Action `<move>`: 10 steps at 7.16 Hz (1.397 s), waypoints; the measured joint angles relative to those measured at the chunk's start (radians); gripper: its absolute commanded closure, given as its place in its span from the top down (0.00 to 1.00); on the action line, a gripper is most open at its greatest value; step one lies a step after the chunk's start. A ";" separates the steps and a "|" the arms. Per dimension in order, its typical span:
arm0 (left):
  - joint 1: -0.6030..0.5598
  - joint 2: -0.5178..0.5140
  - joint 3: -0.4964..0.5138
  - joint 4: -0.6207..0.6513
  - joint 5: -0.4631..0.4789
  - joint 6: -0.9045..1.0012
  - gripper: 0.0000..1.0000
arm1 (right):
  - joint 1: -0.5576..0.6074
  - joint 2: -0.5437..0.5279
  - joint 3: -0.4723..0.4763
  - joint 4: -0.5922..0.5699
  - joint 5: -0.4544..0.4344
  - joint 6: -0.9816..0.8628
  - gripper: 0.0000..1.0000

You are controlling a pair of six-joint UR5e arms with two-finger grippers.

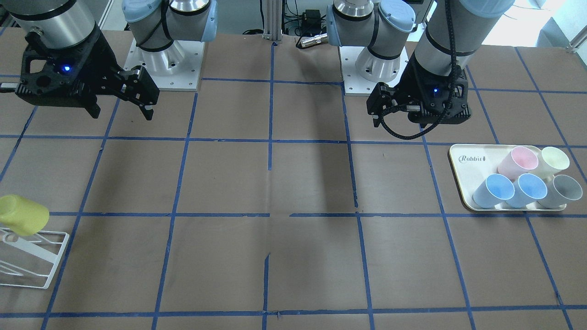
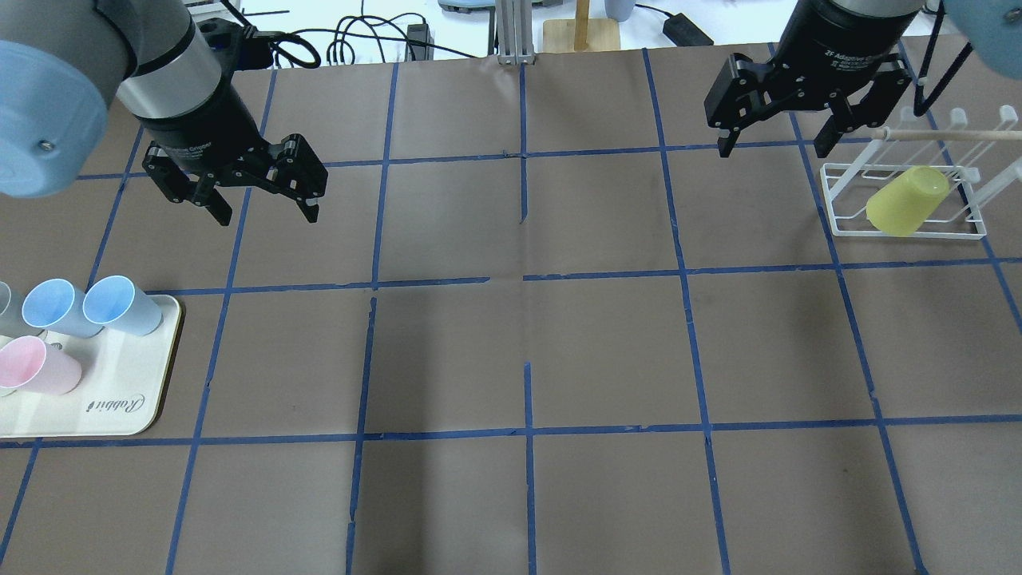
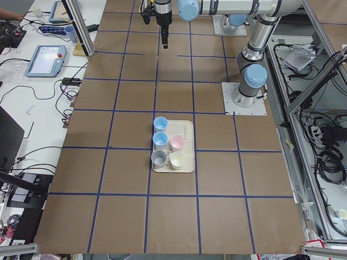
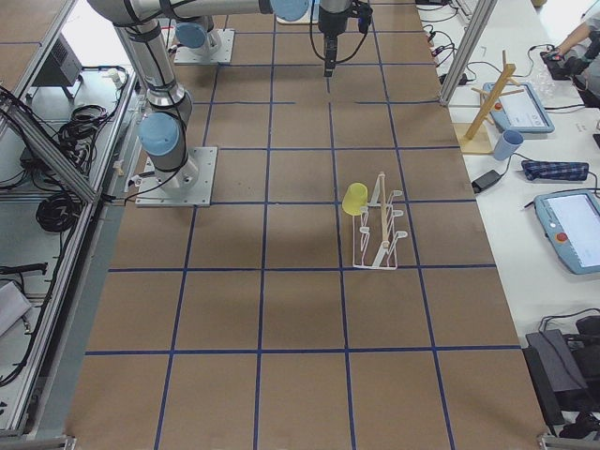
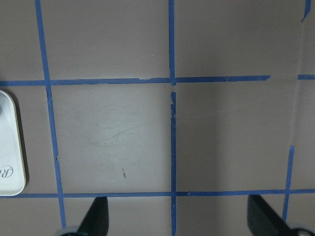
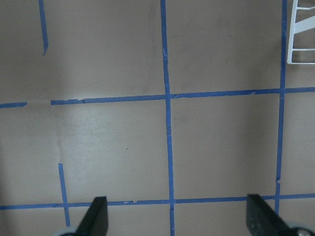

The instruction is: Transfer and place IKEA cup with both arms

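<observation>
The lime-yellow IKEA cup [image 2: 909, 201] hangs tilted on a white wire rack [image 2: 910, 232] at the table's right end. It also shows in the front-facing view [image 1: 23, 214] and the exterior right view [image 4: 354, 199]. My right gripper [image 2: 773, 148] hovers open and empty, left of the rack and in front of it. Its wrist view [image 6: 179, 219] shows only bare table and a corner of the rack [image 6: 302, 44]. My left gripper [image 2: 265, 214] hovers open and empty over the left half of the table, to the right of the tray. It also shows in its wrist view [image 5: 179, 219].
A cream tray [image 2: 120, 403] at the left end holds pink [image 1: 520, 160], two blue [image 1: 497, 189], grey [image 1: 564, 190] and pale cream-yellow [image 1: 555, 159] cups. Its edge shows in the left wrist view [image 5: 10, 147]. A wooden stand [image 2: 581, 28] is beyond the far edge.
</observation>
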 measured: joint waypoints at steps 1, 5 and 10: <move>0.000 0.000 0.000 0.000 0.000 0.000 1.00 | 0.000 0.000 0.000 0.000 0.000 0.000 1.00; -0.002 0.001 0.000 0.001 -0.003 0.001 1.00 | 0.000 0.000 -0.001 0.000 0.001 0.000 1.00; -0.006 0.006 0.000 0.009 -0.040 0.000 1.00 | 0.000 0.000 -0.002 0.000 0.001 0.000 1.00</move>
